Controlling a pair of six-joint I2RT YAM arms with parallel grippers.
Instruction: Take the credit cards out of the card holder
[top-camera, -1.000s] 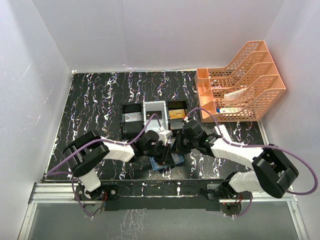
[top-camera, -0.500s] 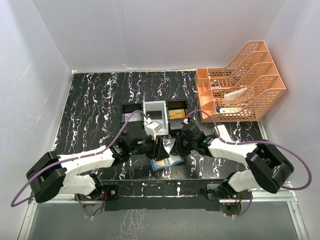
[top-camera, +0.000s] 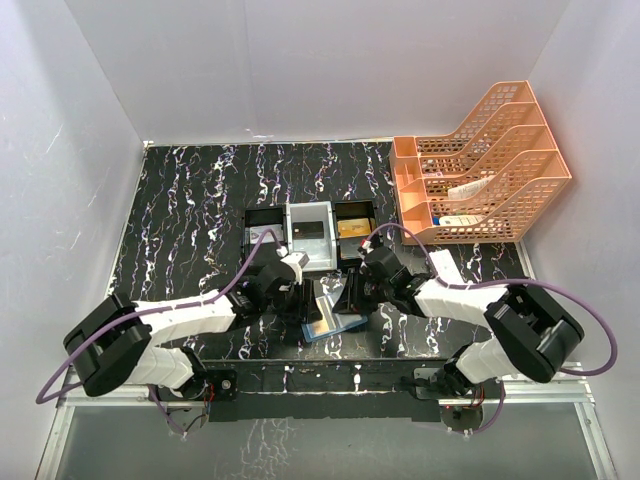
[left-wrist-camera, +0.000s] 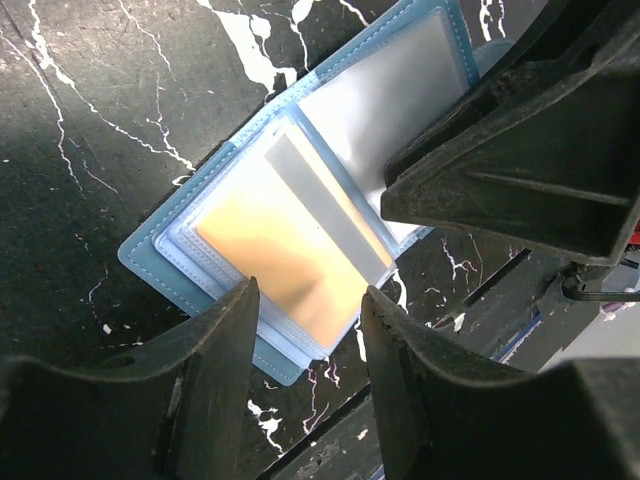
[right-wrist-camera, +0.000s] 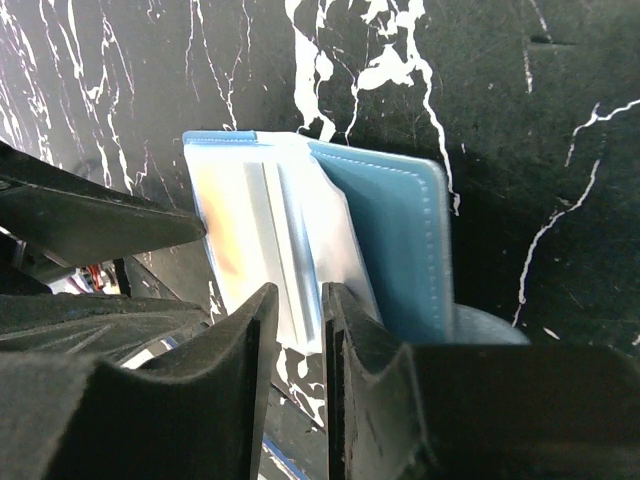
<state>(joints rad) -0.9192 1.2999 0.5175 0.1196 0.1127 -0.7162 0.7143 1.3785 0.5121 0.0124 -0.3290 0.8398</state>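
Note:
The blue card holder lies open on the black marbled table, near the front edge. A gold-tan credit card with a grey stripe sits in its top clear pocket, also visible in the right wrist view. My left gripper hovers open over the holder's near edge with nothing between its fingers. My right gripper is low over the other half of the holder, its jaws a narrow gap apart above the clear pocket leaves. Both grippers meet over the holder in the top view, left and right.
A black-and-white three-compartment tray stands just behind the grippers, with a dark card in the middle and a gold one on the right. An orange file rack fills the back right. The table's metal front rail runs close below the holder.
My left arm has stayed low and its gripper has shifted a little left and opened wider. The right gripper's jaws have parted slightly. The holder stays in place.

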